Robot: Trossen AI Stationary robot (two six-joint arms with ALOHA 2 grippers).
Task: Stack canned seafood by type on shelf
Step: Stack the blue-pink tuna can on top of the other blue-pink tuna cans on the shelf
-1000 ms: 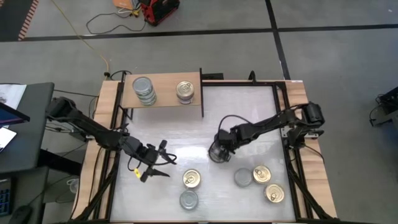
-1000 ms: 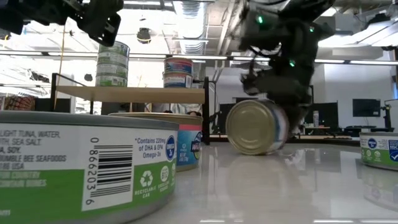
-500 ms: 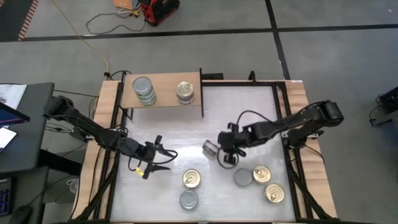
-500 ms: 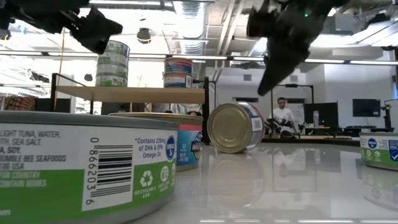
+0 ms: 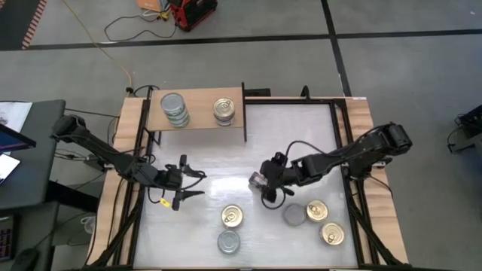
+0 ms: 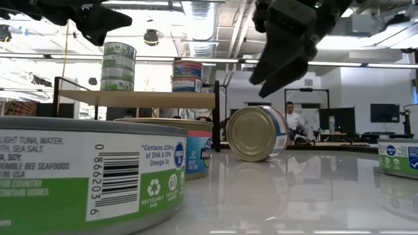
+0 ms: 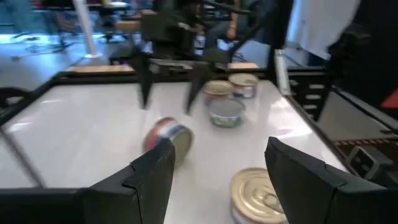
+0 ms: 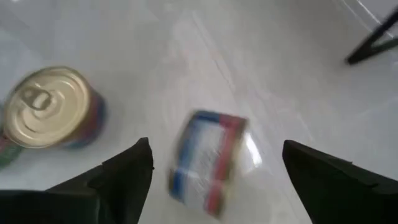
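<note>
The right gripper (image 5: pixel 271 191) has its jaws apart and empty above a tipped tin (image 5: pixel 258 179) that it was beside with shut jaws a second ago; the tin still lies on its side on the surface (image 5: pixel 301 135) (a fumble, likely). It needs regrasping before joining the stacks on the shelf (image 5: pixel 199 120). The left gripper (image 5: pixel 188 184) waits with jaws apart.

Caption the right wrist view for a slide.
Open right gripper hovers over a tipped blue-and-red tin lying on its side.
</note>
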